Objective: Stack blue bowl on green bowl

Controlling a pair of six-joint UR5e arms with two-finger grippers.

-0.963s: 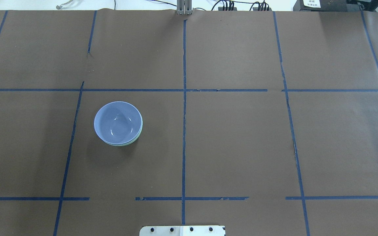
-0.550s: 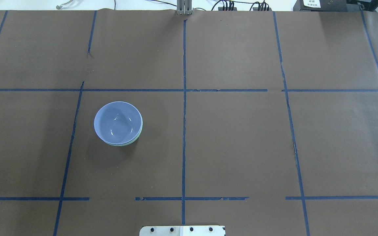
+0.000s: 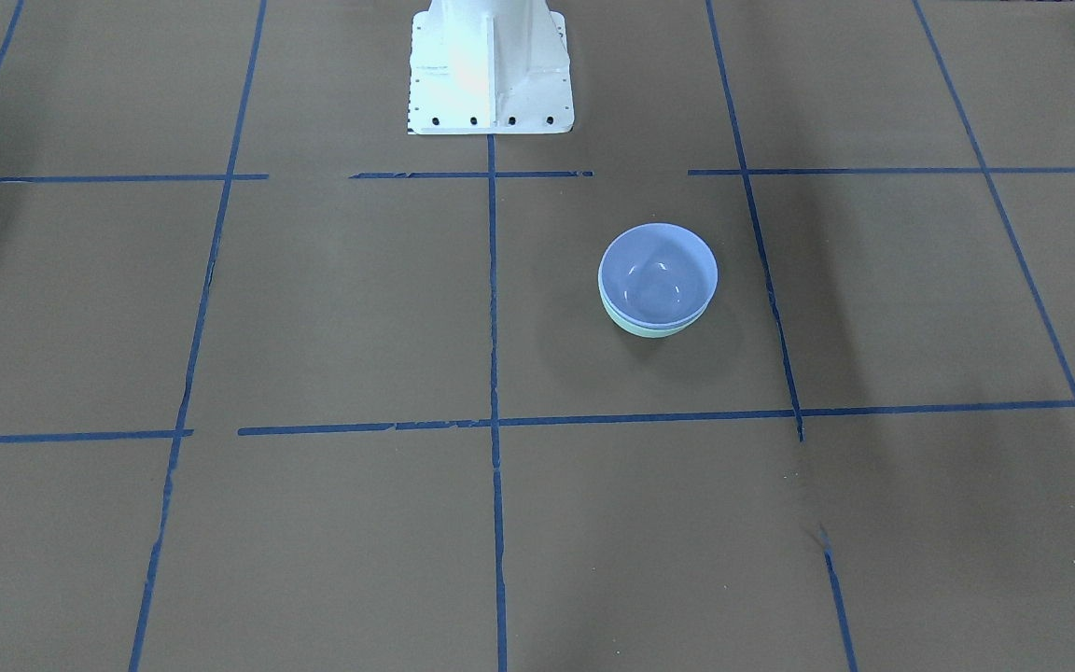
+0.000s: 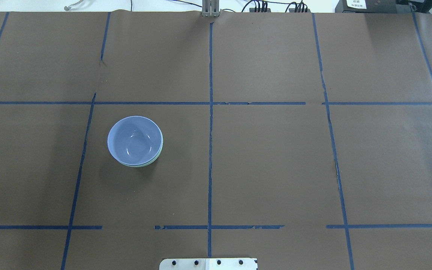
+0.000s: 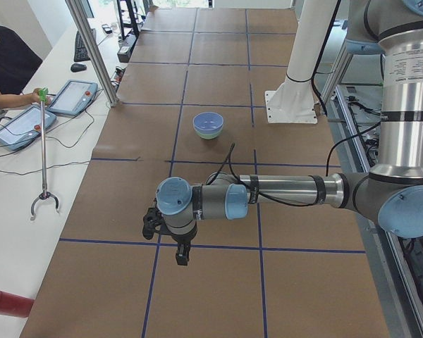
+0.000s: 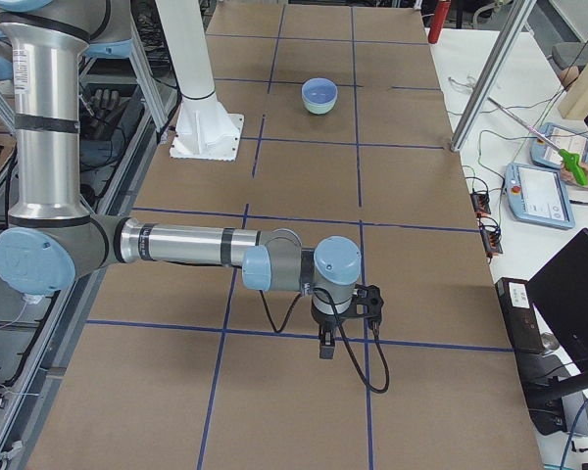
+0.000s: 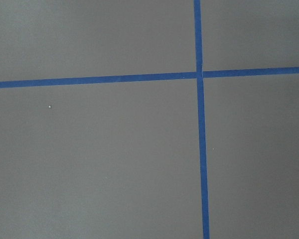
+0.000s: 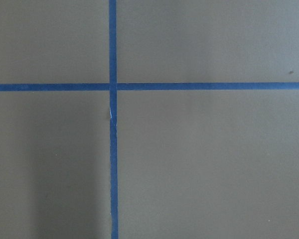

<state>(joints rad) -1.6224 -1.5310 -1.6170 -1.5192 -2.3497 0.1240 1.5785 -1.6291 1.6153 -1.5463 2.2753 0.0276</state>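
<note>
Judging the stack complete, I treat checking as the step in hand: the blue bowl sits nested in the green bowl on the table, only a thin green edge showing. My left gripper and right gripper hang well apart from the bowls; whether either claw is apart or together I cannot tell. Leave the stack untouched and confirm the rims lie level.

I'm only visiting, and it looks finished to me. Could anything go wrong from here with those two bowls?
Little, probably. The blue bowl sits nested in the green bowl. Both look glossy, so a bump might shift the top one. The left arm is stretched high over the table, well away from the stack, but a careless swing towards it could knock it.
</note>
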